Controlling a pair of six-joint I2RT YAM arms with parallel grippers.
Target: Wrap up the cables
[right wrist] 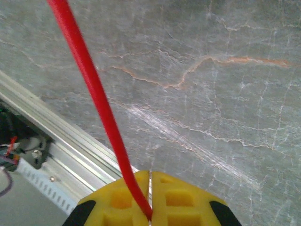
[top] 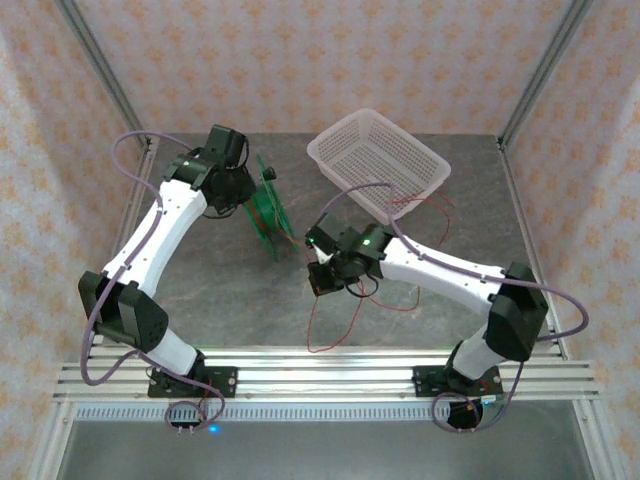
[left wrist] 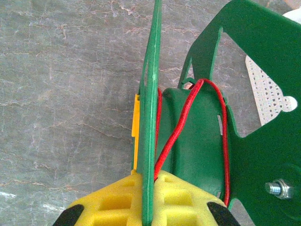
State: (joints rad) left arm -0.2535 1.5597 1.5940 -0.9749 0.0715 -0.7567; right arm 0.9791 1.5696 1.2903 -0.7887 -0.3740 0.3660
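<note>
The left pincer (left wrist: 148,182) is clamped tight on one thin flange of a green reel (left wrist: 254,61), held on edge left of centre over the grey surface (top: 230,290); the cables (left wrist: 181,127), thin red wire, loop over the reel's hub between its two flanges; the right pincer (right wrist: 149,181), just right of the reel, is closed on a strand of the red wire, which rises from between its yellow pads (right wrist: 117,202); slack loops trail across the surface toward the near rail (top: 320,365) and the white basket (top: 385,160) at far right.
</note>
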